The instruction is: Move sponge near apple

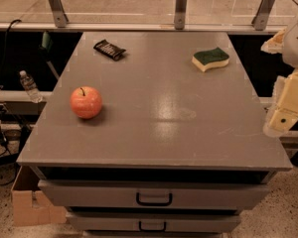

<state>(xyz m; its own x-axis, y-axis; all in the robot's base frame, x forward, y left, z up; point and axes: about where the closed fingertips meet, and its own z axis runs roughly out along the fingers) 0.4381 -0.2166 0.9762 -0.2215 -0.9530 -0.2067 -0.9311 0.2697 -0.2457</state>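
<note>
The sponge, dark green on top with a pale yellow body, lies at the far right of the grey cabinet top. The orange-red apple with a dark stem stands at the left side, well apart from the sponge. My gripper is at the right edge of the view, off the cabinet's right side and nearer than the sponge. It holds nothing that I can see.
A dark candy bar wrapper lies at the far left of the top. Drawers with dark handles are below the front edge. A water bottle and a cardboard box are on the left. A railing runs behind.
</note>
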